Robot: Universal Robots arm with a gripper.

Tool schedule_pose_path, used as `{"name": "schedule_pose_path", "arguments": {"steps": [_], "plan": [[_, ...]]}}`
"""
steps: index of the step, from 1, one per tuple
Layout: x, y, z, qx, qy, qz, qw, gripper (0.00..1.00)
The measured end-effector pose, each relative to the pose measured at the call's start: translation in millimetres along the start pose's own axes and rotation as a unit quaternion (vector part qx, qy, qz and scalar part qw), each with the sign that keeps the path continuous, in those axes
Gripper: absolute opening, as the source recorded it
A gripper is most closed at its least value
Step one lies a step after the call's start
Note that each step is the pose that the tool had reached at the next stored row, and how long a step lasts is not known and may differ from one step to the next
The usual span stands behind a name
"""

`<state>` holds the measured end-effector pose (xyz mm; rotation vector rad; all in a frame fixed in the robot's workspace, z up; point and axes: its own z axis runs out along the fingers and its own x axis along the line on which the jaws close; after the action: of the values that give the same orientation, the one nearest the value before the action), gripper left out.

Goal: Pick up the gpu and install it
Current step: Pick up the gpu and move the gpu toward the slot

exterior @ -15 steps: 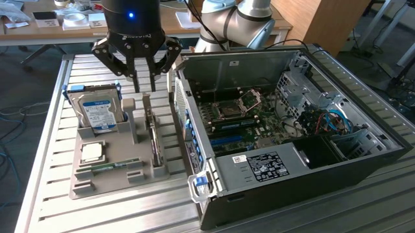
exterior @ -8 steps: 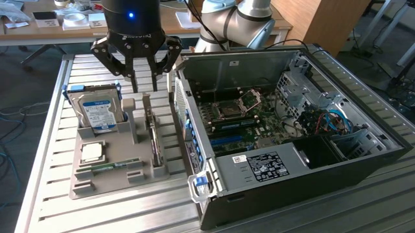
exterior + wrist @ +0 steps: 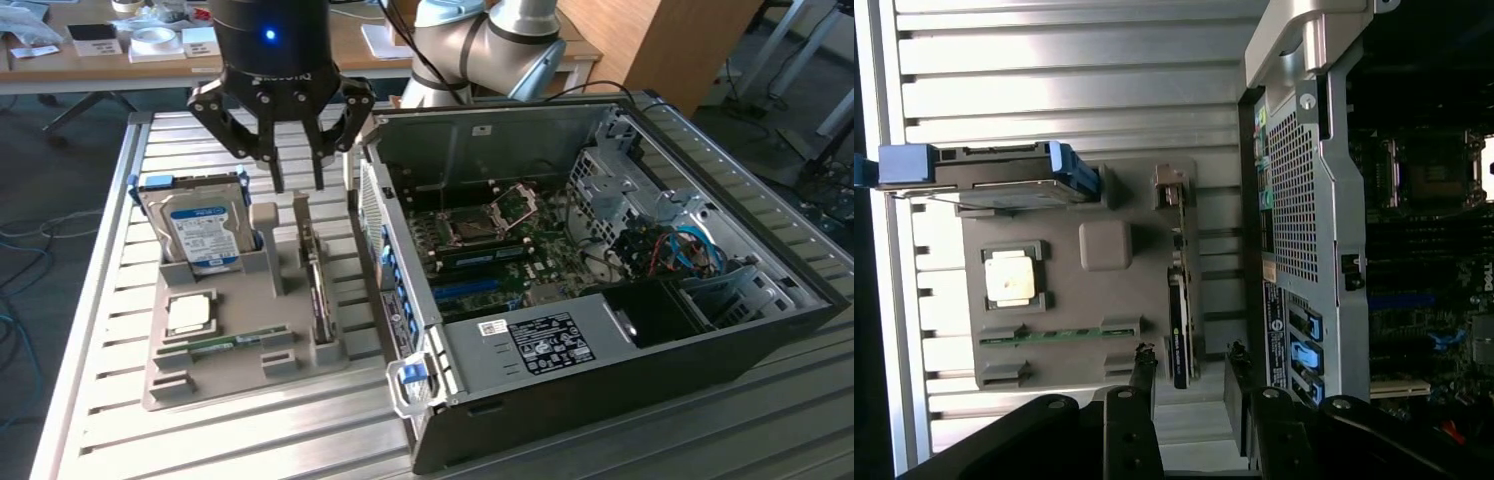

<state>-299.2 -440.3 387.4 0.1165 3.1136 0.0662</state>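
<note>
**Tool (image 3: pixel 300 187) released above the gpu (image 3: pixel 316 285)**

The tool's fingers stand apart, grasping nothing. Just below them the gpu stands on edge in the grey holder (image 3: pixel 214 378), along the holder's edge nearest the open computer case (image 3: pixel 694 330). The holder lies on the slatted surface (image 3: pixel 94 330). The fingertips seem clear of the card, though that is hard to tell.

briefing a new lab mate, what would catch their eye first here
The open black computer case lies on the exterior view's right, green motherboard bare. Beside it, the black gripper hangs open above the thin dark gpu card standing on edge in a grey holder tray.
</note>
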Motion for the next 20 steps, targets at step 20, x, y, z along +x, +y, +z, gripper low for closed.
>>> {"name": "schedule_pose_path", "arguments": {"steps": [20], "plan": [[0.2,-0.5,11.5,0.0001,0.0000,0.000,1.0000,0.42]]}}
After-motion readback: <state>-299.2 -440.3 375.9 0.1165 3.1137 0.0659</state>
